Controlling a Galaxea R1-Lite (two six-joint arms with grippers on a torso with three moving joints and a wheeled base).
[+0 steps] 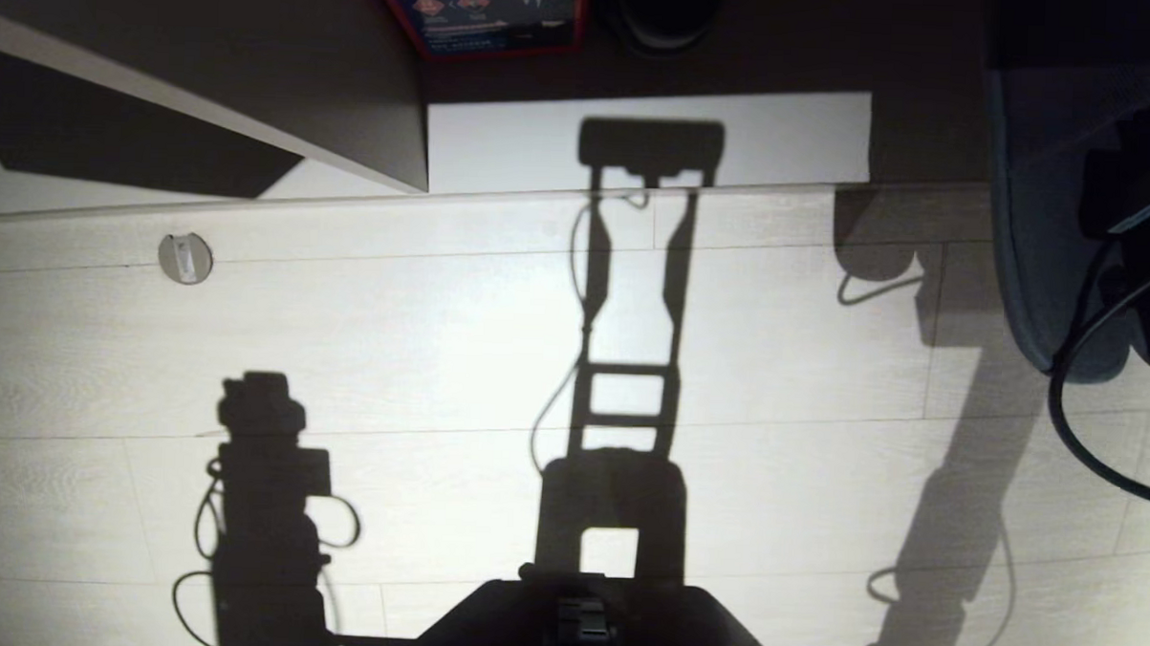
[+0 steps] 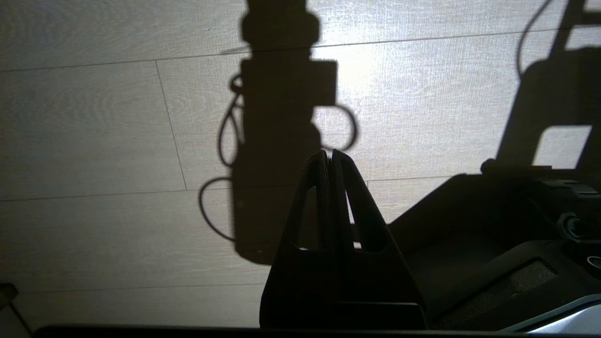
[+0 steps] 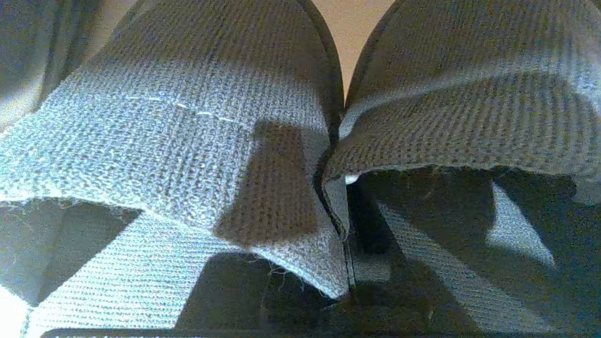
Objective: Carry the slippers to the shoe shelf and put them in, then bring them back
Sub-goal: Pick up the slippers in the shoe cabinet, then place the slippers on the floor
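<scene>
In the right wrist view the slippers fill the picture: one grey woven slipper (image 3: 178, 141) and its mate (image 3: 469, 108) lie side by side with their inner edges pressed together. My right gripper (image 3: 345, 220) is shut on those joined edges, its fingers mostly hidden under the fabric. In the head view the right arm (image 1: 1148, 219) is only a dark shape at the right edge. My left gripper (image 2: 330, 157) hangs shut and empty over the pale plank floor (image 2: 117, 141). The shoe shelf is in view at the top of the head view.
Ahead in the head view are a white board (image 1: 782, 139), a slanted grey-brown panel (image 1: 211, 52), a red box (image 1: 481, 14) and a bulky black shoe (image 1: 657, 15). A blue cushion (image 1: 1037, 234) and a black cable (image 1: 1074, 417) are at the right. A round metal floor fitting (image 1: 185, 258) sits left.
</scene>
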